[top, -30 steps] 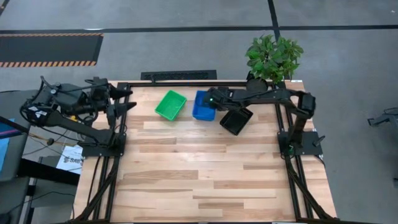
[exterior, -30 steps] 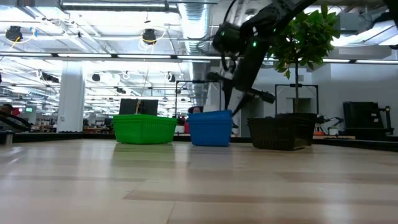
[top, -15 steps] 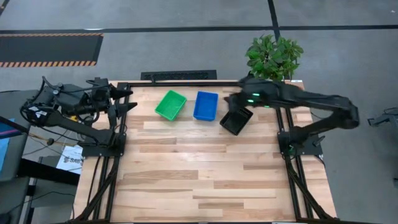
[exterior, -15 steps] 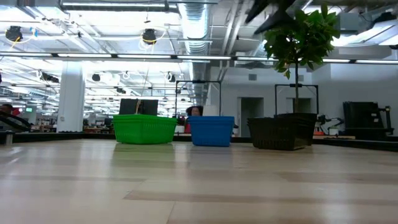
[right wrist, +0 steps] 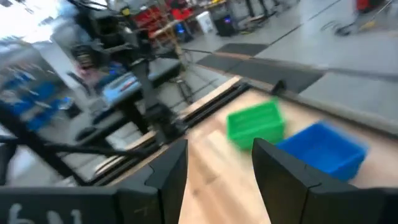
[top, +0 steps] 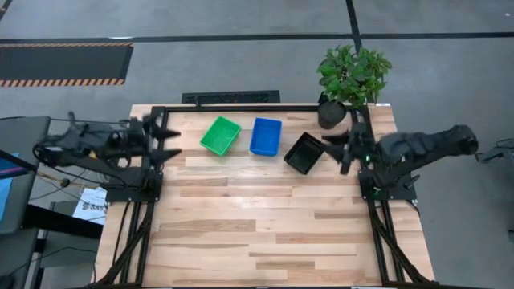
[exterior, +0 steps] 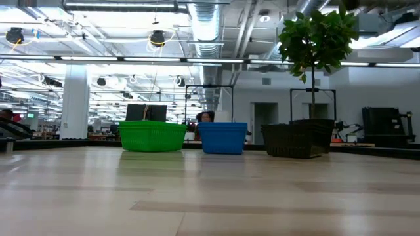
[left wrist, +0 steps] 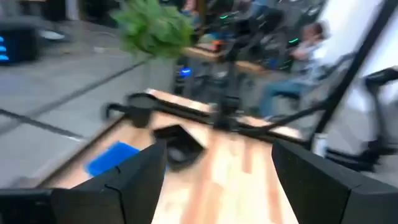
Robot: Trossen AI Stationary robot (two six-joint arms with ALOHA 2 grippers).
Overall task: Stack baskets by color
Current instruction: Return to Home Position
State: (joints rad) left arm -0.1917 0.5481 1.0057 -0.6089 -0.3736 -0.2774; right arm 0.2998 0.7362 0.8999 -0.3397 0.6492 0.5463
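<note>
- The green baskets (top: pixel 220 135), blue baskets (top: pixel 266 136) and black baskets (top: pixel 305 152) sit in one row across the far part of the table (top: pixel 257 233), one pile per colour. I cannot count the layers in any pile.
- Green and blue lie with their long axes running roughly away from the table's near edge, green slightly turned. The black pile is skewed on a diagonal, a little nearer than the other two.
- My right gripper (top: pixel 333 151) hovers just beside the black pile, on the side away from the blue, and points across the table at it. Its fingers (right wrist: pixel 165 174) are apart and hold nothing.
- My left gripper (top: pixel 170 141) is near the green pile but clear of it, pointing along the row from the opposite end. Its fingers (left wrist: pixel 134 180) are spread wide and empty.
- So the row lies between my two grippers, black nearest the right and green nearest the left.
- I judge the sorting done. Folding home means drawing each arm outward, away from the row. The right has the least room, with the black pile on one side and the plant (top: pixel 353 76) at the far corner.
</note>
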